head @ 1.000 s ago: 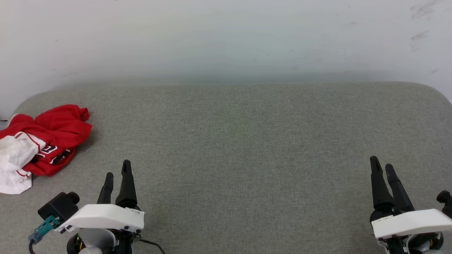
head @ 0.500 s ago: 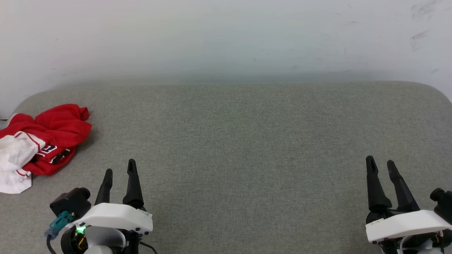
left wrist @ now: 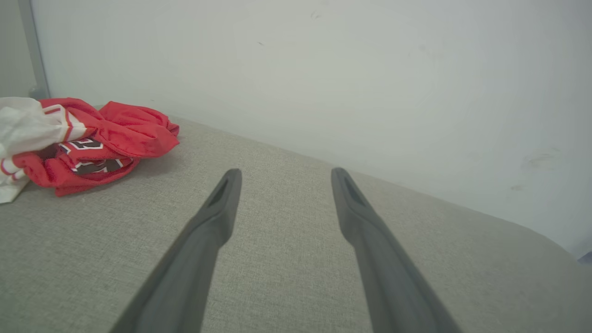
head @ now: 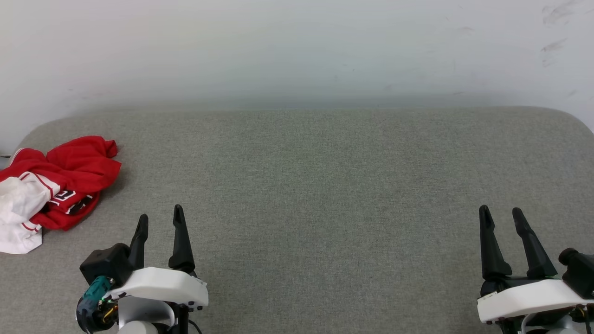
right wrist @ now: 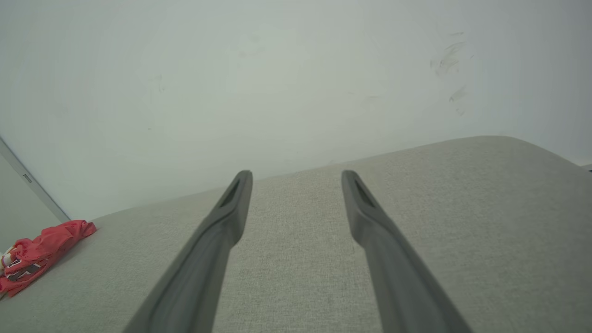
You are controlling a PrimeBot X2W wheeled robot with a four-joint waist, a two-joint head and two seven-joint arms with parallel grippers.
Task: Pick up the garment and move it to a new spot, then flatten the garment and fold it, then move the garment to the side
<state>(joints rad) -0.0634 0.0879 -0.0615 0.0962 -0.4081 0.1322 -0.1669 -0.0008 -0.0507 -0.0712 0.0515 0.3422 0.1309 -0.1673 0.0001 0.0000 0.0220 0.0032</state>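
The garment point(head: 60, 181) lies crumpled at the far left of the grey padded surface, red with a white sleeve and black white-outlined lettering. The left wrist view has the garment point(left wrist: 88, 143) at its upper left, and the right wrist view has the garment point(right wrist: 39, 252) small at its lower left. My left gripper point(head: 160, 217) hovers open near the front left, a short way right of and nearer than the garment, holding nothing. My right gripper point(head: 500, 212) is open at the front right, far from the garment. The same open fingers frame bare fabric for the left gripper point(left wrist: 282, 173) and the right gripper point(right wrist: 296, 175).
The grey fabric surface point(head: 315, 185) stretches wide between the grippers, with rounded far corners. A pale wall point(head: 297, 51) rises directly behind its far edge. The garment reaches the surface's left edge.
Both grippers have turned a little, so their fingers stand wider apart in the head view. The left gripper has shifted slightly right. The garment has not moved.
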